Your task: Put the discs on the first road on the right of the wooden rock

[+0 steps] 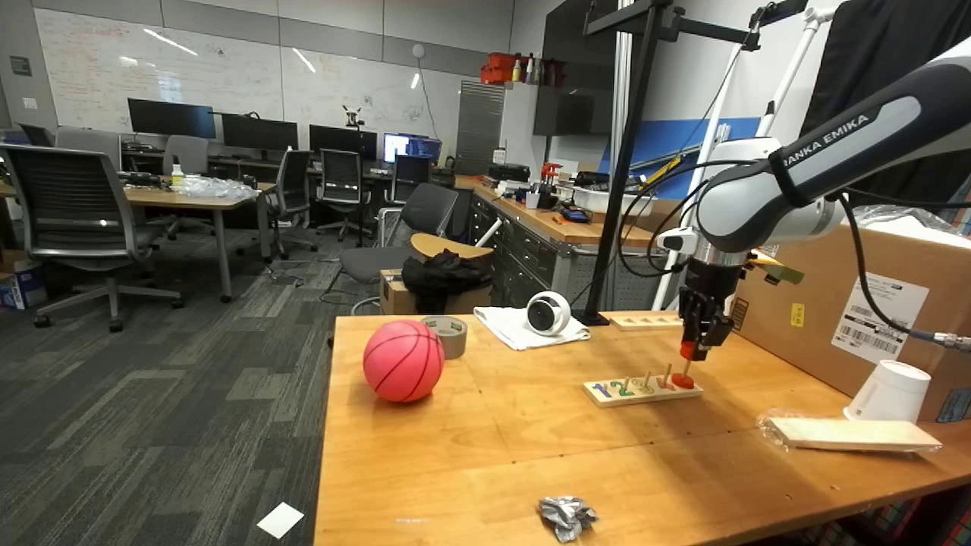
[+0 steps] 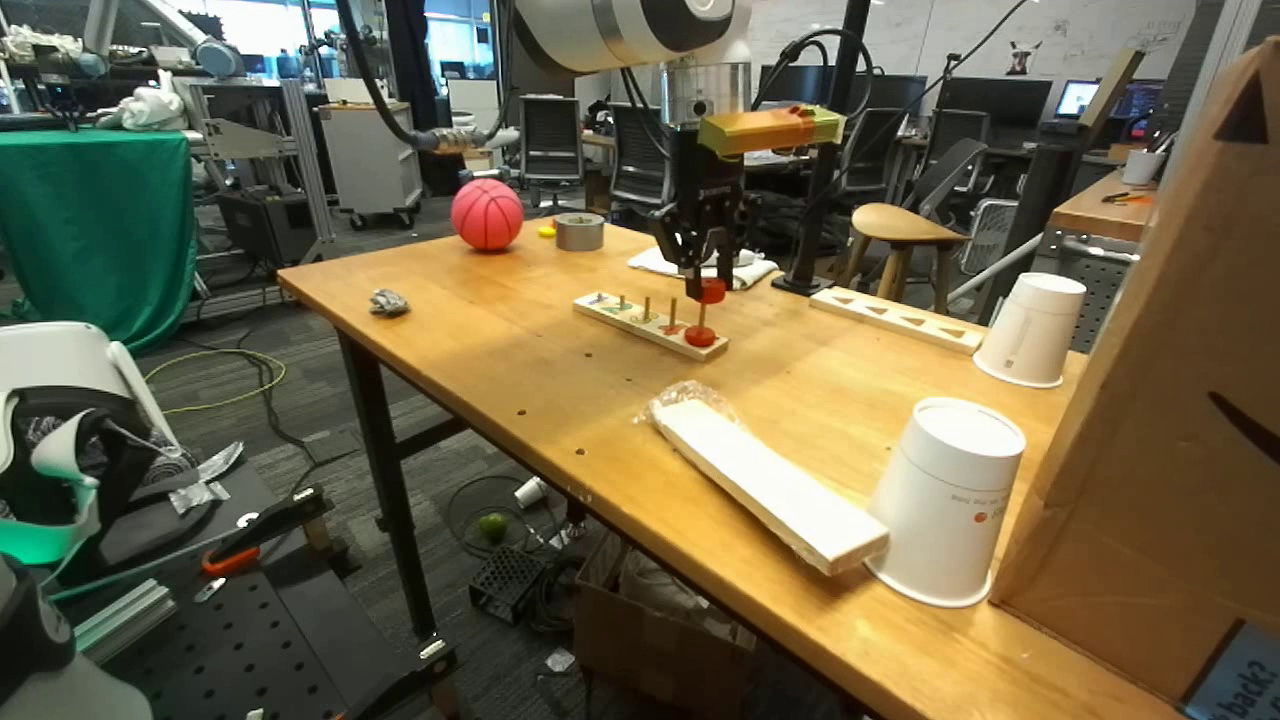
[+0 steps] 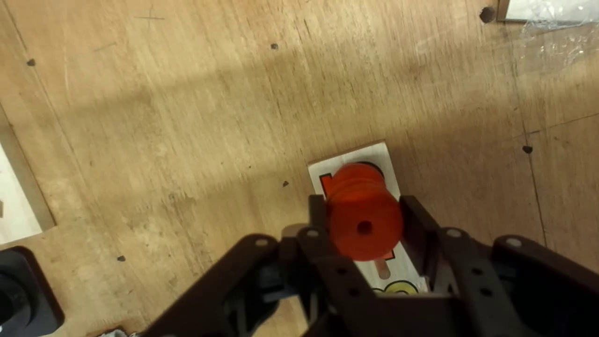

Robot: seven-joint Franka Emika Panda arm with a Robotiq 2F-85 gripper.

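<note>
A wooden number board with upright pegs lies on the table in both exterior views point(image 1: 645, 399) point(image 2: 716, 349); its end shows in the wrist view point(image 3: 376, 150). It carries painted numbers. My gripper point(image 3: 363, 206) is shut on a red disc point(image 3: 365, 245) and holds it level, directly above the last peg, past the red number. The held disc shows in both exterior views point(image 1: 686, 350) point(image 2: 712, 291), at about the peg's top. Other red point(image 1: 683, 381) sits at the foot of that same peg; how many discs it is I cannot tell. The other pegs carry no discs.
A pink ball point(image 1: 403, 361) and a tape roll point(image 1: 447, 335) stand at the table's far end. A plastic-wrapped wooden piece point(image 2: 765, 485) and paper cups point(image 2: 948, 500) lie near the cardboard box point(image 1: 857, 303). A black pole point(image 1: 618, 189) and white camera point(image 1: 548, 313) stand behind the board.
</note>
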